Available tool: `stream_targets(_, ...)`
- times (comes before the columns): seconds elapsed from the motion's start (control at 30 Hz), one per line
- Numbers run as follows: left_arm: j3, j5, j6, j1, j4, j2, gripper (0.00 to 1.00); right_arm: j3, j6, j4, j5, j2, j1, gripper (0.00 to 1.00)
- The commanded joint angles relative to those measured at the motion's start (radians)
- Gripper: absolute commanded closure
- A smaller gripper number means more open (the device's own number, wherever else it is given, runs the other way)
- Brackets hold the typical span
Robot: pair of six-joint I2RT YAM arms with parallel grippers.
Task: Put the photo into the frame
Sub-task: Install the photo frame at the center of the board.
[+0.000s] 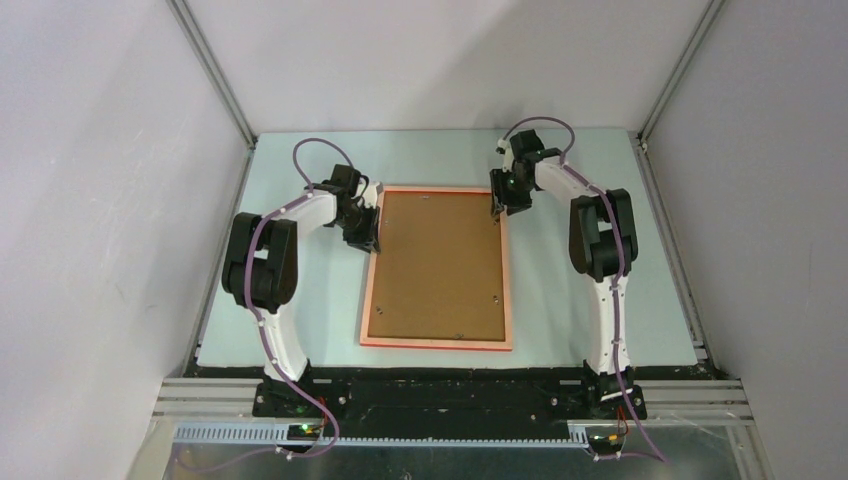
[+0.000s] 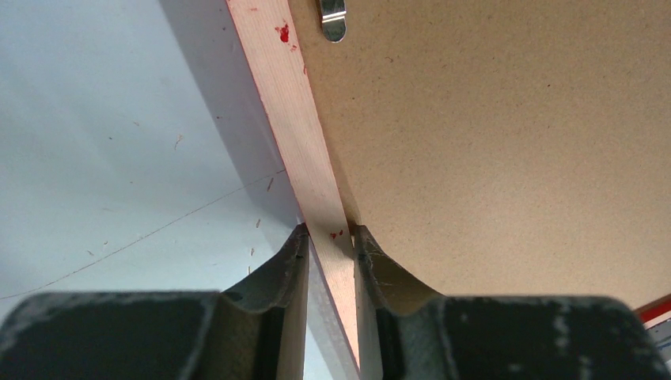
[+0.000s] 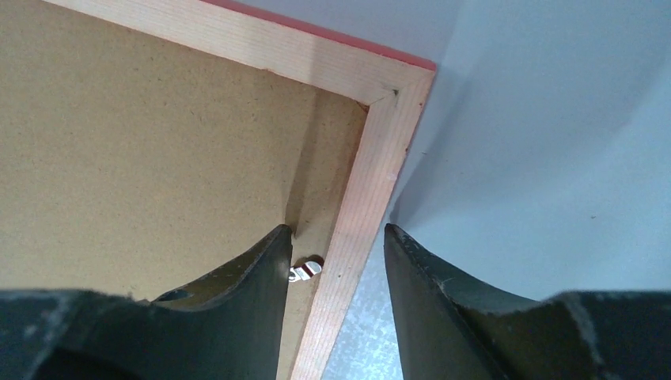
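Thin red wooden picture frame (image 1: 437,344) is face-down mid-table w/ brown fibreboard backing (image 1: 437,265) in it. Left gripper (image 2: 327,236) is clenched on the left rail. Right gripper (image 3: 336,233) straddles the right rail, jaws apart. Photo's not visible. Imo the right should pinch the rail only and keep clear of the small metal tab (image 3: 305,271).

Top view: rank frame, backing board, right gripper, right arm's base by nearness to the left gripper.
1. frame, held by the left gripper
2. backing board, just inside the rail
3. right gripper, across at right rail
4. right arm's base, near-right edge
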Motion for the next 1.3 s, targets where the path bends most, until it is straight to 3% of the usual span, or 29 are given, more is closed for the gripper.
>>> stream_targets(0.0,-0.042,0.023,0.015,0.001,-0.096,0.011,1.0,-0.015,0.011,-0.005,0.026,0.001,0.012,0.5)
stream_targets(0.83,-0.041,0.023,0.01,0.008,-0.096,0.014,1.0,-0.101,-0.088,-0.028,0.01,-0.067,0.0,0.56)
stream_targets(1.07,-0.041,0.017,0.009,0.01,-0.096,0.011,1.0,-0.099,-0.069,-0.014,-0.019,-0.103,-0.025,0.47)
stream_targets(1.27,-0.04,0.016,0.008,0.014,-0.096,0.011,1.0,-0.18,-0.026,0.055,-0.131,-0.219,-0.074,0.4)
